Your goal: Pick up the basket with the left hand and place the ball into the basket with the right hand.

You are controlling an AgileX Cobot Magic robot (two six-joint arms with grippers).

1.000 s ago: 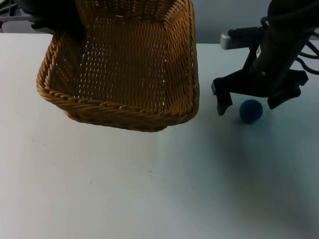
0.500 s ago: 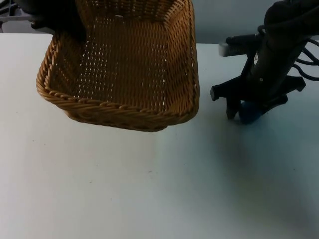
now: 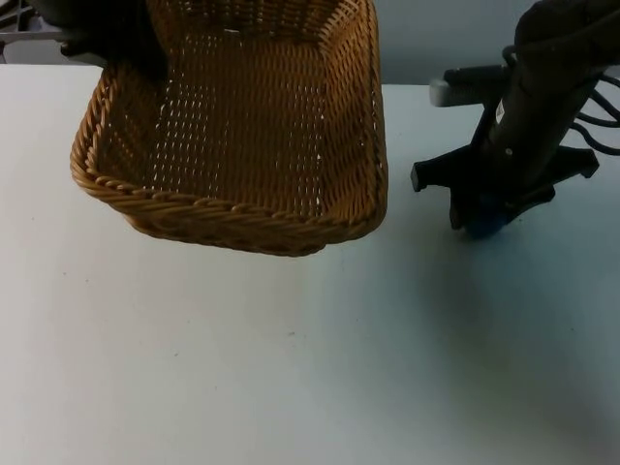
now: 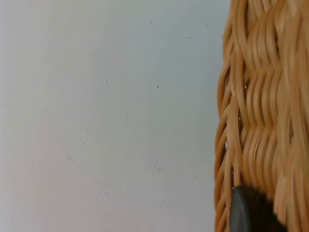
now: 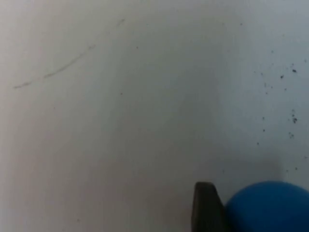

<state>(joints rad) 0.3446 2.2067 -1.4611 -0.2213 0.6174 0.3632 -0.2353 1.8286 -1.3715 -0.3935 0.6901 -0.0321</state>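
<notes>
Top view has the right claw (image 3: 487,215) down on the tabletop (image 3: 291,368), its two fingers straddling the little blue ball (image 3: 484,221), which sits well off to the side of the basket (image 3: 242,145). I honestly can't tell from here if the fingers are actually squeezing the ball or just parked either side of it. In the right wrist view one black fingertip (image 5: 206,207) sits right up against the ball (image 5: 268,207), so contact looks close or already made on that side at least. The left claw (image 3: 116,44) is up at the far corner of the basket, pinching the wicker rim, and the left wrist view shows its dark fingertip (image 4: 248,212) pressed on the weave (image 4: 260,106) with bare tabletop (image 4: 106,106) beside it. The basket looks tilted and lifted at that corner, and there's nothing in it so far. My take on doing this step right: get the ball centred between the fingers before closing, since a round thing will squirt out sideways if it's pinched off-centre, and close gently but fully before lifting. Then go straight up so it clears the basket's near wall, and keep the left arm steady so the opening doesn't wander.
</notes>
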